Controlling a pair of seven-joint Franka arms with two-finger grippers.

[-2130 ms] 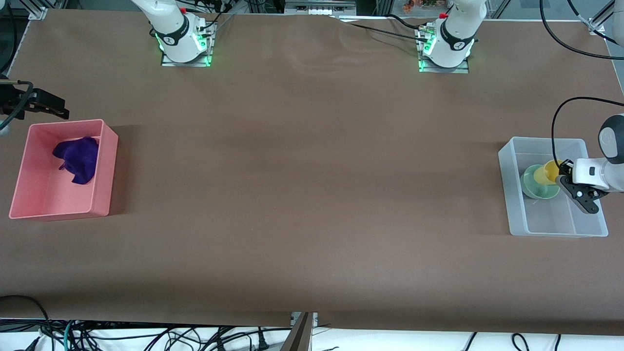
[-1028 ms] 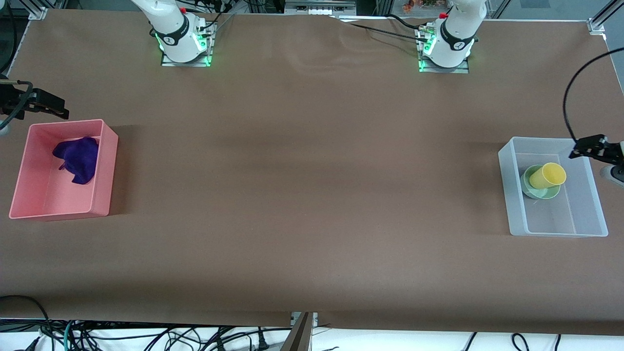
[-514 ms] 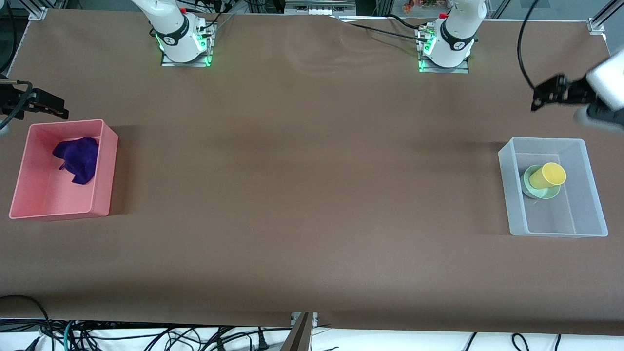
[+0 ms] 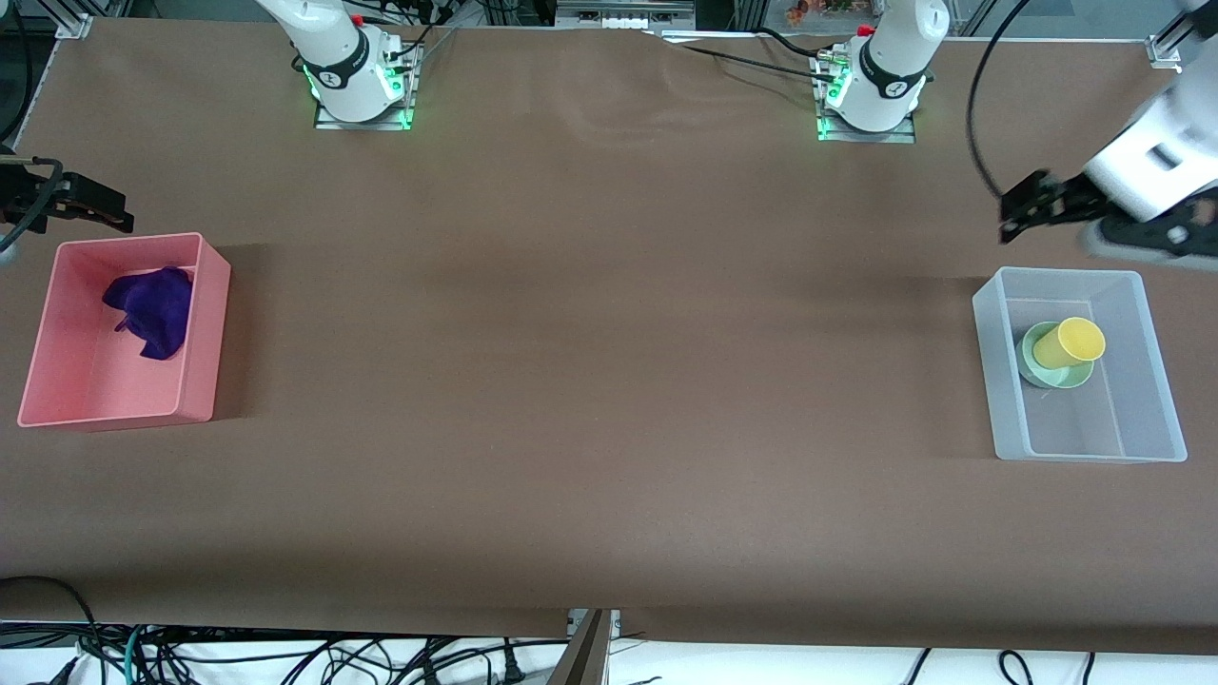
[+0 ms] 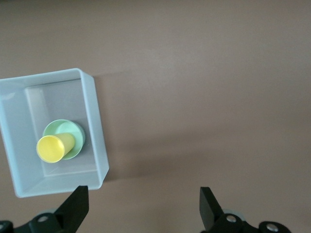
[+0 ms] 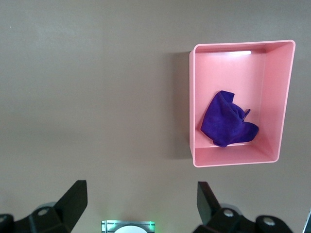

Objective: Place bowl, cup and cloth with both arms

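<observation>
The yellow cup (image 4: pixel 1067 342) stands upright in the mint-green bowl (image 4: pixel 1049 366) inside a clear plastic bin (image 4: pixel 990 381) at the left arm's end of the table. They also show in the left wrist view: cup (image 5: pixel 54 146), bowl (image 5: pixel 65 130), bin (image 5: pixel 95 121). The purple cloth (image 4: pixel 152 309) lies in a pink bin (image 4: pixel 211 323) at the right arm's end; in the right wrist view the cloth (image 6: pixel 226 121) sits in that bin (image 6: pixel 192 107). My left gripper (image 4: pixel 1026 205) is open and empty, up over the bare table beside the clear bin. My right gripper (image 4: pixel 90 205) is open and empty, up beside the pink bin.
The brown table surface (image 4: pixel 590 362) stretches between the two bins. The right arm's base (image 4: pixel 357 81) and the left arm's base (image 4: pixel 871 95) stand along the edge farthest from the front camera. Cables hang below the nearest edge.
My left gripper let go of the cup, rose out of the clear bin and moved away over the bare table. The cup stands upright in the bowl. The right arm has not moved.
</observation>
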